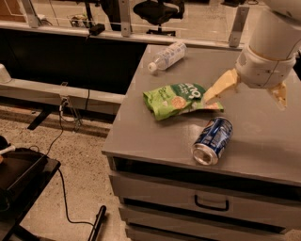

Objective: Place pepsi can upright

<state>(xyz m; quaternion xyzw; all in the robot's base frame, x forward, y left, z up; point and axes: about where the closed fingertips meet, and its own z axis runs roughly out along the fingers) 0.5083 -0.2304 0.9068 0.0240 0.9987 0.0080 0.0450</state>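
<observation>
Grey drawer cabinet [141, 136] at near right; speckled floor [75, 188] at left, crossed by a black cable [60, 141]; dark panel [47, 56] along the far side; office chair [157, 9] beyond. Gripper [244, 102] above the cabinet's far right, fingers spread.

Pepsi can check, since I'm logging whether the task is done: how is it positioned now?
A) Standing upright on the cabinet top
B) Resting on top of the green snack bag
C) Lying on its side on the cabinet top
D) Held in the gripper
C: the pepsi can lies on its side on the grey cabinet top, silver end toward the front edge, just in front of the green snack bag; the gripper hovers open behind it, holding nothing.
</observation>
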